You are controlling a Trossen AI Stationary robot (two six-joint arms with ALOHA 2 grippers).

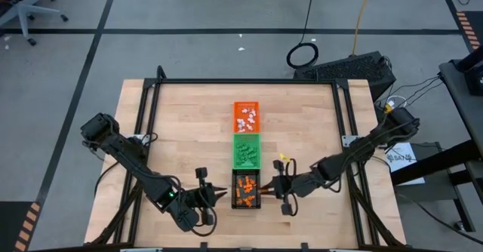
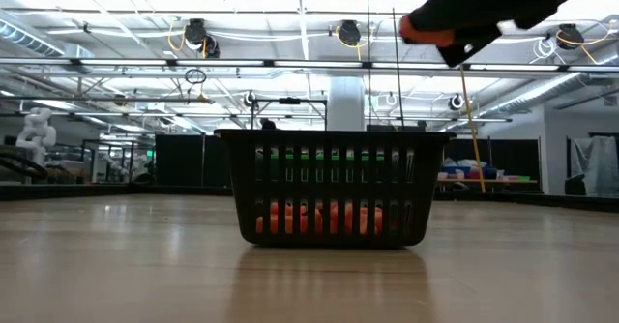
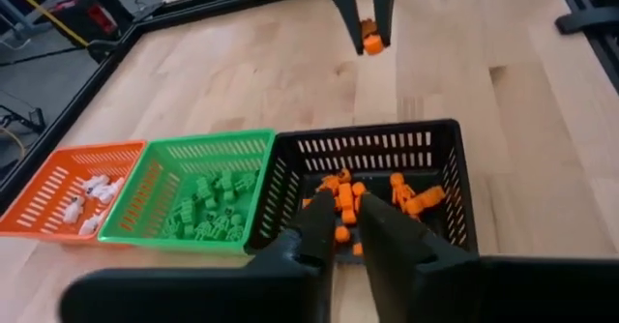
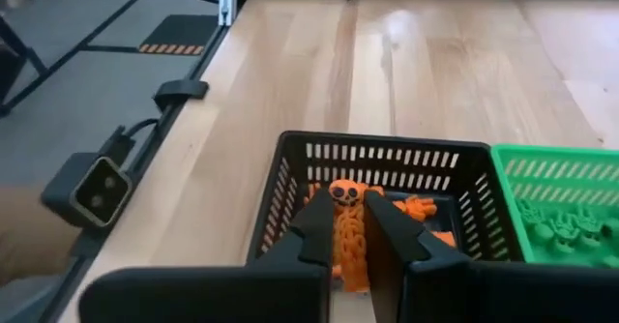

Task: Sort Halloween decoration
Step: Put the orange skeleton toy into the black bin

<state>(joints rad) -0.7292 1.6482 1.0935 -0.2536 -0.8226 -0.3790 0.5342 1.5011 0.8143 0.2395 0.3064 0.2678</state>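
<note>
Pale wooden tabletop (image 1: 189, 124) carries three small slotted trays in a row, with the black tray (image 1: 247, 190) as landmark: the green tray (image 1: 246, 149) touches its far end, and the orange tray (image 1: 246, 116) lies beyond that. White trinkets (image 1: 247, 117) sit in the orange tray, green figures (image 1: 245, 153) in the green one, orange figures (image 1: 244, 189) in the black one. They look like light, stiff moulded plastic, too small to grip anywhere but across the body, and probably slick enough to pop out of a loose pinch.

Just beside the black tray's right side, the right gripper (image 4: 350, 228) is pinched on an orange skeleton figure (image 4: 347, 228) at its torso, head clear above the fingers. On the opposite side, the left gripper (image 3: 345, 234) hangs over the tray's rim with its fingers nearly together; whether they hold anything cannot be told.
</note>
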